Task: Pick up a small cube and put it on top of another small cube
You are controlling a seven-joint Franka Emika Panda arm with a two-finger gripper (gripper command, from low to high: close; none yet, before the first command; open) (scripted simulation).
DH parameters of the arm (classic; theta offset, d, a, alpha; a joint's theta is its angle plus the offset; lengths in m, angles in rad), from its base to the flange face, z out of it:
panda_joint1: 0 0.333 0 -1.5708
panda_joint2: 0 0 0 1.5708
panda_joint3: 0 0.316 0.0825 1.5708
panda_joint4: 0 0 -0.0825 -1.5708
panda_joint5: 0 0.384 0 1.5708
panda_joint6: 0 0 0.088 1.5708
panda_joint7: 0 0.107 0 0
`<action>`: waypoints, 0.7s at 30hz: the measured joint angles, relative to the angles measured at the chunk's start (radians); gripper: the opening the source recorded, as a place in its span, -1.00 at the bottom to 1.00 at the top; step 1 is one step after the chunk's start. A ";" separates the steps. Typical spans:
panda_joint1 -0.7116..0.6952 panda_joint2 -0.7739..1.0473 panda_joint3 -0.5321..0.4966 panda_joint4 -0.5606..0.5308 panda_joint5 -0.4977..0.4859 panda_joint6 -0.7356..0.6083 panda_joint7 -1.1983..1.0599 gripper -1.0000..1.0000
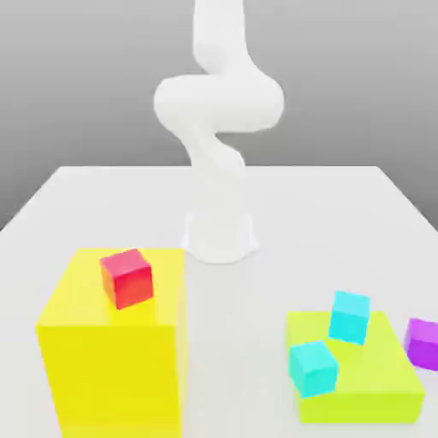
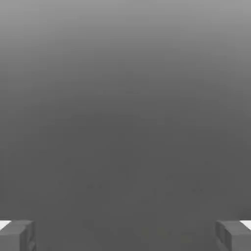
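Observation:
The small purple cube (image 1: 423,342) rests on the white table at the exterior view's right edge, just beside a lime slab, and the frame edge cuts part of it off. In the hand view my gripper (image 2: 125,236) is open, its two grey fingertips (image 2: 17,235) standing far apart with nothing between them and only a plain grey backdrop beyond. The white arm (image 1: 218,111) rises from its base (image 1: 220,235) at the middle of the table and leaves the frame at the top.
A tall yellow block (image 1: 115,359) stands at the exterior view's front left with a red cube (image 1: 127,278) on top. The low lime slab (image 1: 376,385) at the front right carries two cyan cubes (image 1: 349,316) (image 1: 313,368). The white table (image 1: 342,222) stretches behind.

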State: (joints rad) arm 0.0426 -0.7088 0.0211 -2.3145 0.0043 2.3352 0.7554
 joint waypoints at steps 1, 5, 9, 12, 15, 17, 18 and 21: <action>0.018 0.039 0.010 -0.006 0.002 0.016 -0.019 0.00; 0.087 0.186 0.048 -0.030 0.004 0.074 -0.088 0.00; 0.150 0.331 0.093 -0.054 0.001 0.131 -0.152 0.00; 0.193 0.439 0.132 -0.071 -0.006 0.173 -0.196 0.00; 0.233 0.548 0.172 -0.088 -0.022 0.216 -0.234 0.00; 0.267 0.621 0.199 -0.100 -0.038 0.244 -0.255 0.00; 0.291 0.658 0.210 -0.106 -0.049 0.258 -0.264 0.00; 0.353 0.769 0.231 -0.123 -0.086 0.300 -0.287 0.00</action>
State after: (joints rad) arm 0.3956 0.0606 0.2524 -2.4373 -0.0815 2.6348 0.4685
